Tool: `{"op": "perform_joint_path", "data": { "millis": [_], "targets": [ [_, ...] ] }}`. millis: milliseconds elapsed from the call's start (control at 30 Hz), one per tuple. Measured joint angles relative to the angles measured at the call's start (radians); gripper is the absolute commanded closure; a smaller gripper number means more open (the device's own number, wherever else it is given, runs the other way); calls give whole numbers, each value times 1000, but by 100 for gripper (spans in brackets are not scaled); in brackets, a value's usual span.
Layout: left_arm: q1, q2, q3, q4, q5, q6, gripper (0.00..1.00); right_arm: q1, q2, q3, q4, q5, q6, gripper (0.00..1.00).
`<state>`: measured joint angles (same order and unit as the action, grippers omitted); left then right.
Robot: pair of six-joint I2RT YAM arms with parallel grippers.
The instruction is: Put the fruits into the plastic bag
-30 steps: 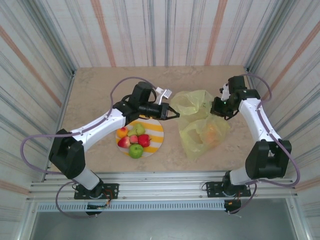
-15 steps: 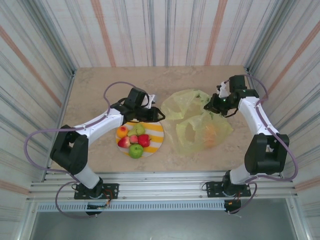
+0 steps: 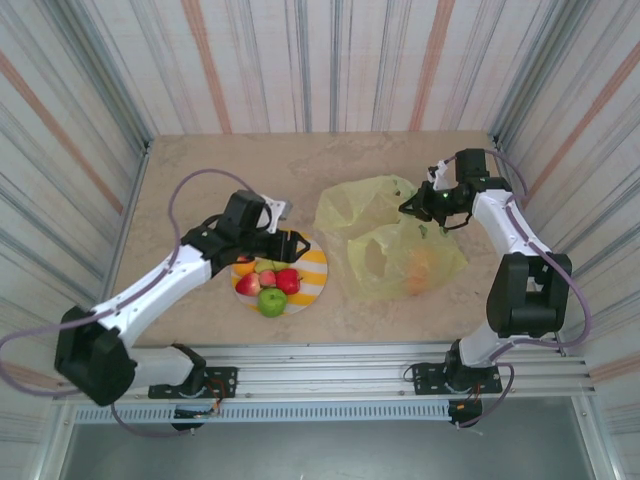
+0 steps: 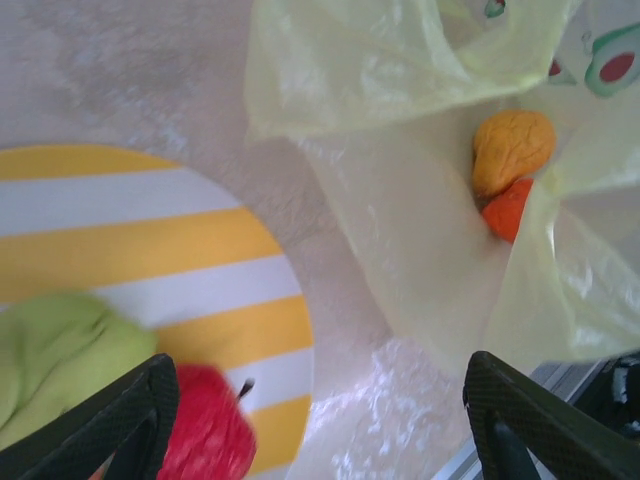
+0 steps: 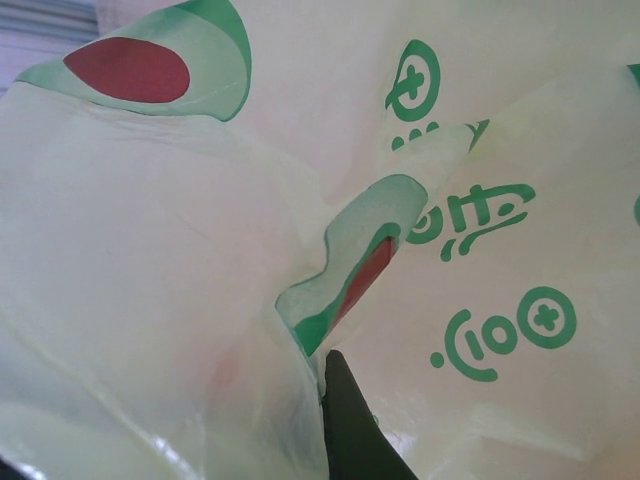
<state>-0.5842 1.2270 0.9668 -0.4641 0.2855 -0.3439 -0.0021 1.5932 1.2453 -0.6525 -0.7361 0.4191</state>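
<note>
Step in hand, as judged: fetching the next of the fruits (image 3: 268, 283) off the striped plate (image 3: 314, 264). Left gripper (image 3: 298, 243) poised over the plate's far side, fingers (image 4: 110, 420) spread wide, nothing between them. Right gripper (image 3: 412, 208) at the rim of the plastic bag (image 3: 390, 255), fingers pinched shut on the film, mouth facing the plate. Two orange fruits (image 4: 510, 150) already inside the bag; red apple (image 3: 288, 281), green apple (image 3: 272, 302) and a few more on the plate. Next: descend on one fruit, probably the red apple, close gently, avoid scattering neighbours.
</note>
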Motion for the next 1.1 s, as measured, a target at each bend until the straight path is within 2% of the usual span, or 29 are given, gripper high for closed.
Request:
{"op": "perform_joint_path", "data": {
  "millis": [100,267,433,767,1100],
  "targets": [
    [-36,-92,-34,-112,-90,-4,16,2,10,0,3,-2,0,100],
    [-181,-213,-87,-325,-230,-61,7,2,13,0,11,-3,0,100],
    [-262,-190,-106,-424,-289,-121,1,7,30,1,25,-6,0,100],
    [-267,21,-114,-377,-320,-126,3,18,32,4,31,-21,18,100],
    [-254,148,-114,-284,-349,-113,14,17,32,4,32,-21,18,100]
  ]
}}
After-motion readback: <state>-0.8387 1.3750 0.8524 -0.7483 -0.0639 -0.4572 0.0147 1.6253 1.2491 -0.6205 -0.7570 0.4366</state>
